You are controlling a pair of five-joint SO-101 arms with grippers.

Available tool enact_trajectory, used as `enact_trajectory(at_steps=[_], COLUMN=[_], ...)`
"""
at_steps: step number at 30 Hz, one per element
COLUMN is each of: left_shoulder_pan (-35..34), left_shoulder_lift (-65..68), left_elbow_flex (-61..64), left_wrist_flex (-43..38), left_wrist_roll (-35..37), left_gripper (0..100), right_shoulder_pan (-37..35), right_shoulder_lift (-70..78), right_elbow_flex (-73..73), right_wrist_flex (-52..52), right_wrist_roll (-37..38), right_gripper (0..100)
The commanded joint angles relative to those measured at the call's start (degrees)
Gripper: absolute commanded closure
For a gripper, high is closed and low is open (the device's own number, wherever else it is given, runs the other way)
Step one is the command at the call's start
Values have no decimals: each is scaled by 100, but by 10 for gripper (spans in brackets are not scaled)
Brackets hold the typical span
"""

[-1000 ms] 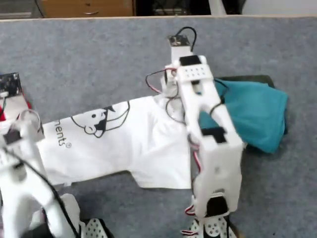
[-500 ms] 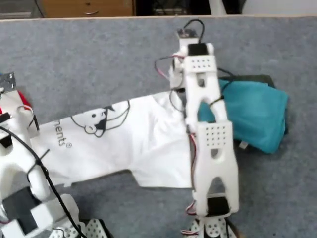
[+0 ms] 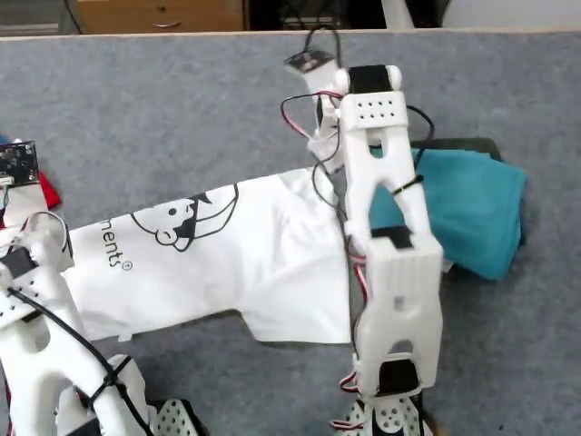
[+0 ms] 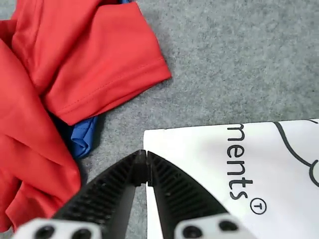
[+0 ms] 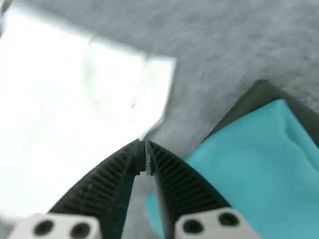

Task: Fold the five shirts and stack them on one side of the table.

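The white shirt [image 3: 227, 263] lies lengthways between your arms: left gripper [image 4: 144, 173] at its hem corner, right gripper [image 5: 145, 157] at its sleeve end, both pressed closed.

Likely a robotics lab or workroom: a bench [image 3: 182, 100] covered in grey felt-like cloth, white arms [image 3: 395, 272] trailing bare wiring, and, well beyond the right end effector [image 5: 145, 158], a wooden drawer unit [image 3: 159, 14].
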Motion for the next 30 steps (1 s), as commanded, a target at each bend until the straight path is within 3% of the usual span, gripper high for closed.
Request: enact_trajectory(at_steps=[1,11,17,23,30], left_shoulder_pan=[4,22,22,22,22], left_shoulder_lift=[-176,-176,-176,-176,-176], left_elbow_flex=[-4,-13,-13,-4,-4], left_wrist_flex=[26,-18,-18,-18,-18], left_wrist_roll=[-44,-35,-35,-35,-35], left_gripper=[970,970,970,970,970], right_shoulder_pan=[-255,-1363,-2092,-2374,-2382], right_shoulder_lift=[-1780,-4857,-5684,-5807,-5780], right_elbow_flex=[1974,6044,7855,8681,9543], right_wrist_flex=[18,-932,-1635,-1864,-2840], right_wrist_roll=[818,2646,2673,2673,2690], right_gripper=[983,983,967,755,756])
